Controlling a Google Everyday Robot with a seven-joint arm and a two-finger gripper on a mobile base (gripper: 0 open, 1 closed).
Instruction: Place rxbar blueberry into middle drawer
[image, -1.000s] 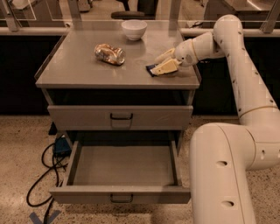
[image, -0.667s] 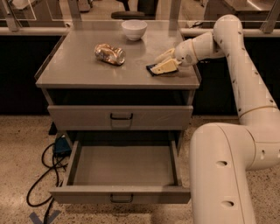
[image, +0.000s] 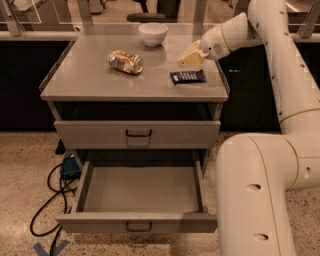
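**Camera view: pincer lifted clear of bar; bar left lying on tabletop**

Compared with a second ago, when the pincer (image: 188, 56) was set low over the spot where the bar lies, it is now found raised above and slightly behind that spot. The rxbar blueberry (image: 187, 76) is thereby uncovered. It is seen lying flat on the tabletop (image: 90, 75), apart from the pincer and not carried by it. Whether the pincer is apart or together cannot be told. It is judged that no grasp has been secured and that the pick-up remains to be done.

The middle drawer (image: 140, 187) is pulled fully out, and nothing is seen in its tray. The top drawer (image: 137, 134) above it is shut.

Edges and clearances:
- The bar is located toward the right front part of the tabletop, near the front edge and not far from the right edge. It could be knocked off by a careless push.
- The shiny packet (image: 125, 61) and the white bowl (image: 153, 33) are well apart from the bar, so approach from above is unobstructed.
- The robot's lower arm link (image: 255, 195) stands just beside the drawer's right side. More room for descent is offered at the drawer's centre and left.
- A cable (image: 47, 210) is noted on the floor to the left, clear of the drawer.
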